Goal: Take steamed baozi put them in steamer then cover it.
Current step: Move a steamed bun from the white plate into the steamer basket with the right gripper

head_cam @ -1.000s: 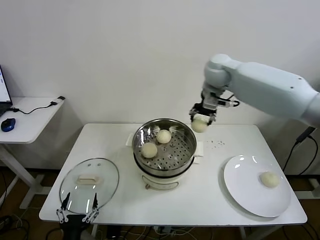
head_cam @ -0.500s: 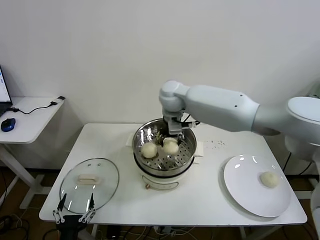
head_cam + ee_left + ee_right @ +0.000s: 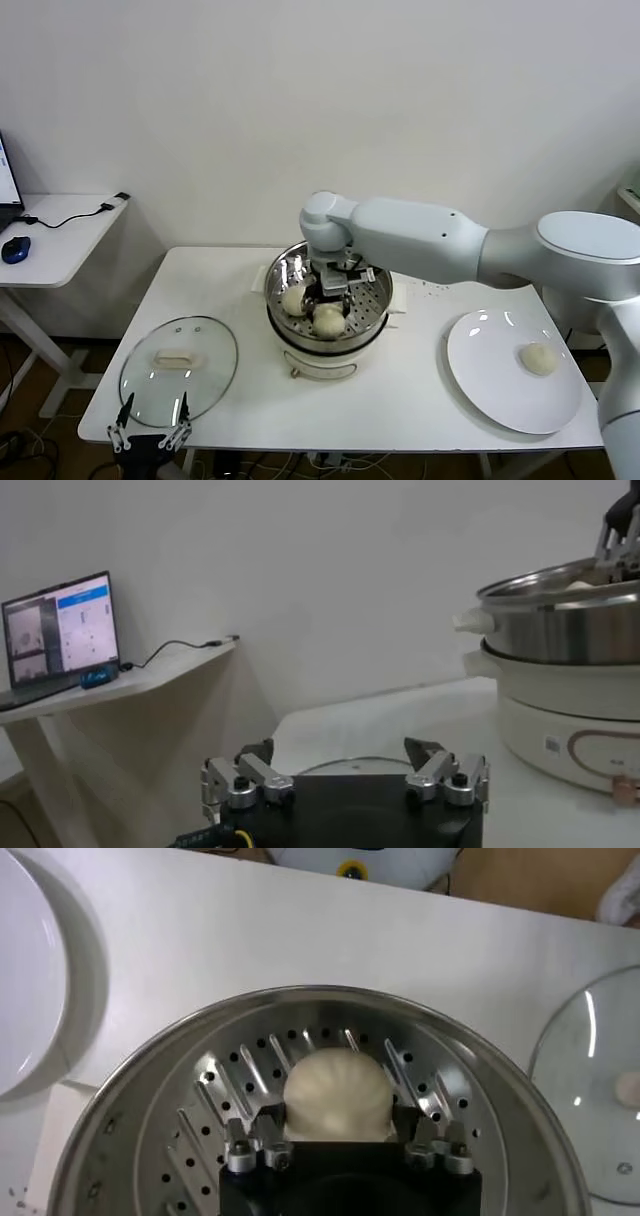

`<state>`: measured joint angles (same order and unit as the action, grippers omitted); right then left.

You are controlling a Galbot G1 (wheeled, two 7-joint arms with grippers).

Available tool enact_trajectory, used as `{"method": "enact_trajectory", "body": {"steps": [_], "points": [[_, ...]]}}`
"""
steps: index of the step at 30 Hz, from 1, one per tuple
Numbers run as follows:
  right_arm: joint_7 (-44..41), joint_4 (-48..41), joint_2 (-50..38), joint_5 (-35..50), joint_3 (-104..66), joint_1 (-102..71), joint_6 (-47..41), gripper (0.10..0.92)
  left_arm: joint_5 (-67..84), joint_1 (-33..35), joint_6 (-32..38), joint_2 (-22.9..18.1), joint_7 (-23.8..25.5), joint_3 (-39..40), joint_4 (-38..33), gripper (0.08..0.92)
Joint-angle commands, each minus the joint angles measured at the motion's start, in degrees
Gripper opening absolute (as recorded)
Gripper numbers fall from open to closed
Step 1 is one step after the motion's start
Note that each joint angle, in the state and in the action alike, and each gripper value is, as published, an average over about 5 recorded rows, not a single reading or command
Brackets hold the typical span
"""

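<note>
Since a second ago your right end effector (image 3: 330, 305) has swung into the steamer (image 3: 372, 262), opening around a baozi (image 3: 337, 1097) directly below it (left end effector (image 3: 345, 778) spread apart, parked near the cover (image 3: 178, 368)).

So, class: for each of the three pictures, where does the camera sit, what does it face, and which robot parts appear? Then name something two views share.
Head view: looks forward and down on the table; the right arm reaches into the steamer.
Left wrist view: low by the table edge; the open left gripper shows.
Right wrist view: looks down into the steamer; the right gripper opens around a baozi.
Shared: the steamer, in all three.
</note>
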<state>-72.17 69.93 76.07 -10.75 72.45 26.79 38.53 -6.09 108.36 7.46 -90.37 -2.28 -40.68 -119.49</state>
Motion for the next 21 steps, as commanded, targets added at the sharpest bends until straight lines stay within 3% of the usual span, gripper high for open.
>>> {"method": "enact_trajectory", "body": {"steps": [1,4,13,18,21], "points": [[-0.3,-0.05,0.85,-0.02,-0.14,-0.65,0.35,0.78,0.1,0.02,0.05,0.01,-0.01,-0.06,0.28,0.823],[-0.86,-0.14,0.48,0.08,-0.79,-0.17,0.51,0.816,0.09,0.11,0.16,-0.04,-0.03,-0.01,0.35,0.823],[0.78,-0.04,-6.91,6.23,-2.76,6.42,-3.16,0.823,0.04,-0.05,0.12,0.1,-0.06,-0.1,0.22,0.823],[12.19,1.98,-17.9,18.56,9.33,16.44,-20.57,0.823,-0.01,-0.05,0.11,0.24,-0.03,-0.05,-0.2,0.823],[13.89,3.93,-23.91,28.06,15.33,20.72,-33.12,0.823,-0.15,-0.13,0.16,0.23,-0.02,0.2,-0.33,0.823]]}}
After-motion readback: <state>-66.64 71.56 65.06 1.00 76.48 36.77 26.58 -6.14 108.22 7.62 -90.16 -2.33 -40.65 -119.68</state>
